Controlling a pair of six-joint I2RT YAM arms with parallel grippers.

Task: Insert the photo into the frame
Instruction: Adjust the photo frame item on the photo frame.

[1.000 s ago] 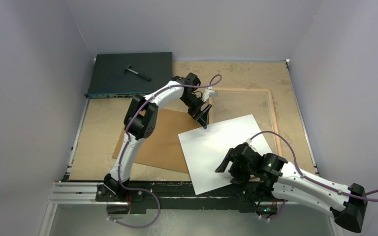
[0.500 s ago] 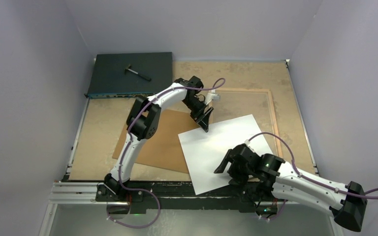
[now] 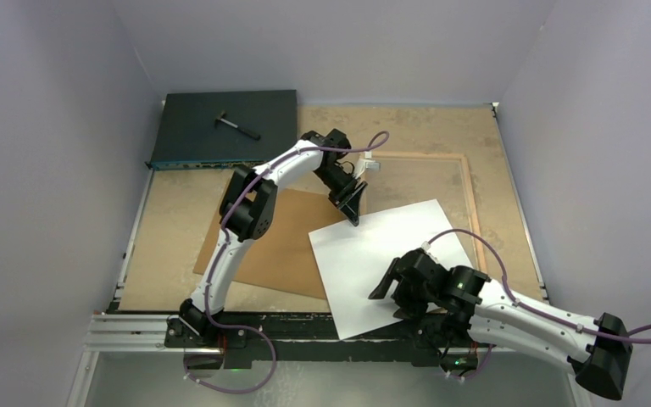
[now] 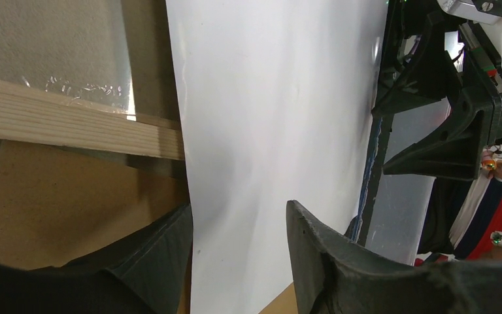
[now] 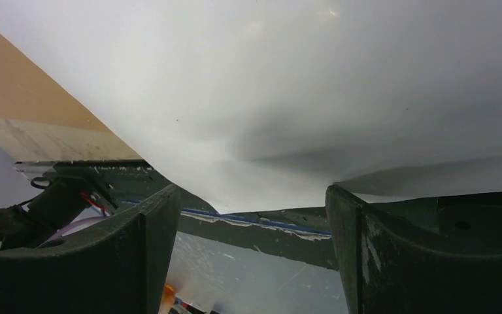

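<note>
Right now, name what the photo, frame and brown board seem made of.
The photo: thin paper, smooth sheen, flexing near its edge. The frame: pale grained wood; clear pane catching glare, glass or plastic. The brown board: matte, cardboard or fibreboard.

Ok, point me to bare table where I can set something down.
Bare table runs beyond the frame, right of the dark case, and left of the backing board. The middle is crowded: the photo overlaps board and frame, with the left gripper and right gripper at its edges.
</note>
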